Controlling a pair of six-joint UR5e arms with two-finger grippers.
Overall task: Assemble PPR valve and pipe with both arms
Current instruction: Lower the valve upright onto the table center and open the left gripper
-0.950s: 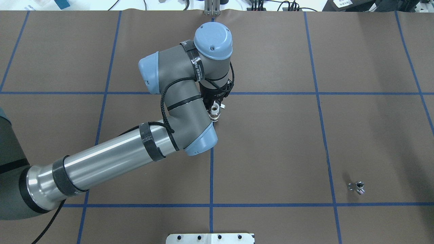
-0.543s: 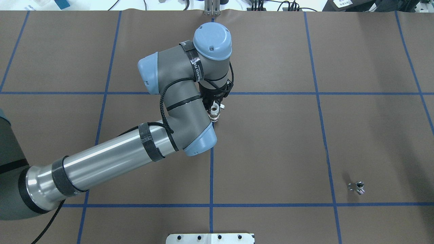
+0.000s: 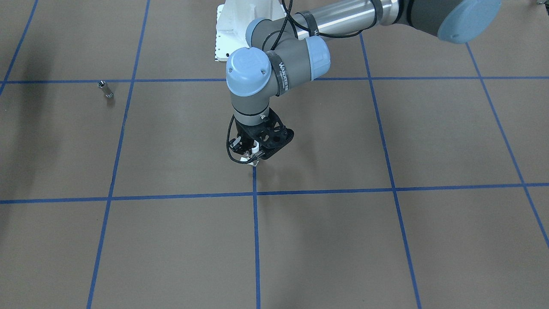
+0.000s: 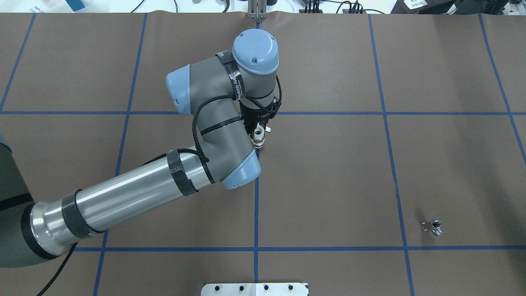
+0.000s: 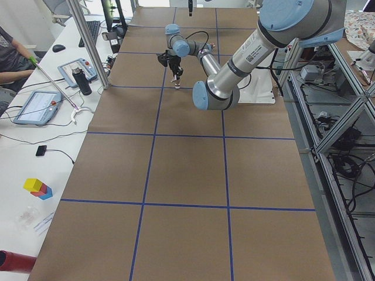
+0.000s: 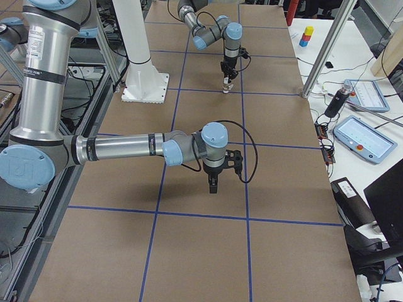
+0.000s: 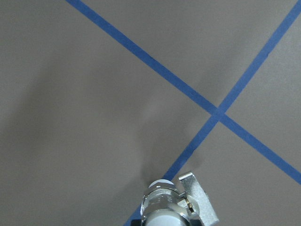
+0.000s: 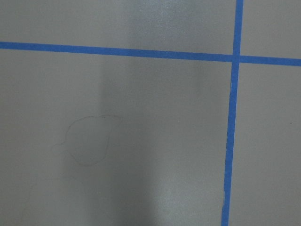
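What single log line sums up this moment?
left gripper: shut on white-collared PPR valve with silvery middle | right gripper: empty, open or shut unclear | small silvery metal pipe: lying on table, ungrasped

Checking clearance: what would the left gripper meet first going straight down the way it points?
Bare table mat at the blue tape line; the PPR valve in the left gripper would likely touch first.

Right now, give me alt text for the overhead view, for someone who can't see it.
The left arm reaches in from the left to the middle of a brown table with blue tape lines, its gripper shut on the PPR valve. The pipe lies alone near the lower right.
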